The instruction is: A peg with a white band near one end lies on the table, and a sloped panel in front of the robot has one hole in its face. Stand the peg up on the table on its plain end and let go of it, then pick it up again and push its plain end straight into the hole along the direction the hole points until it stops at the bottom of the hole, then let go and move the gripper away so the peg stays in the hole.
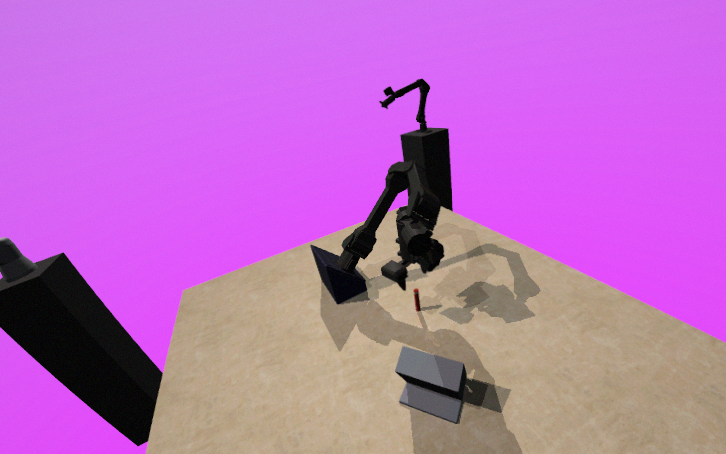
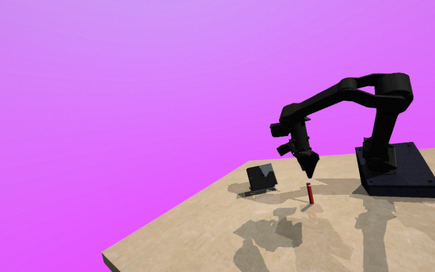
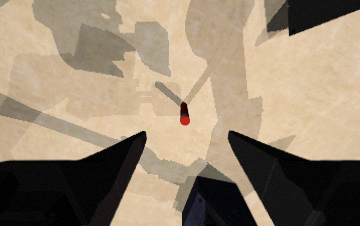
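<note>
The red peg (image 1: 417, 300) (image 2: 310, 193) (image 3: 184, 112) stands upright on the table (image 1: 256, 342) (image 2: 198, 230), its white-banded end up. My gripper (image 1: 414, 280) (image 2: 309, 177) (image 3: 186, 134) is open and empty, pointing down just above the peg. In the wrist view the peg's red top is about midway between the two fingertips sideways and a little above the line joining them. The sloped grey panel (image 1: 432, 365) (image 2: 256, 180) (image 3: 325, 15) stands apart from the peg. Its face is mostly in shadow in the exterior view, with a faint dark hole near the middle; the top view shows no hole.
The dark base block (image 1: 350, 286) (image 2: 401, 189) (image 3: 215, 200) of my arm is on the other side of the peg from the panel. Shadows of the arm lie across the table. Dark pillars (image 1: 80, 342) (image 1: 428, 171) stand beyond its edges, one carrying another arm (image 1: 422, 99).
</note>
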Controlling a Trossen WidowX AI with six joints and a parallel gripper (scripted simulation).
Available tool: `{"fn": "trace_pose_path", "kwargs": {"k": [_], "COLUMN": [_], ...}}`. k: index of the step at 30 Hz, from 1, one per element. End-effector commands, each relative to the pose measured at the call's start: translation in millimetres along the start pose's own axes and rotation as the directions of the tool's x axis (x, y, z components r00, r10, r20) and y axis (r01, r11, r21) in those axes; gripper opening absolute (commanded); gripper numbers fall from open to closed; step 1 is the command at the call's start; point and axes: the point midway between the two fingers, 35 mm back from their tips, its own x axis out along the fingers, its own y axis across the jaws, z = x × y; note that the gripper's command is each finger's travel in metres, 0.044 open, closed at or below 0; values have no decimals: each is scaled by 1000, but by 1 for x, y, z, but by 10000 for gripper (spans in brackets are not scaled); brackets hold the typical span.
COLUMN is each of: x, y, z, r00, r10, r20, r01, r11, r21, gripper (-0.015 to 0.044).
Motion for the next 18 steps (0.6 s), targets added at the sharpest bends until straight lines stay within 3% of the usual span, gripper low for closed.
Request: {"fn": "trace_pose_path", "kwargs": {"k": [1,18], "x": [1,3], "y": [1,1], "z": [1,1], "r00": [1000,1000], "r10": [3,3], "r20": [5,5], "r01": [-2,0], "r11": [994,855], "r21": [-112,-519], "gripper": [440,440]}}
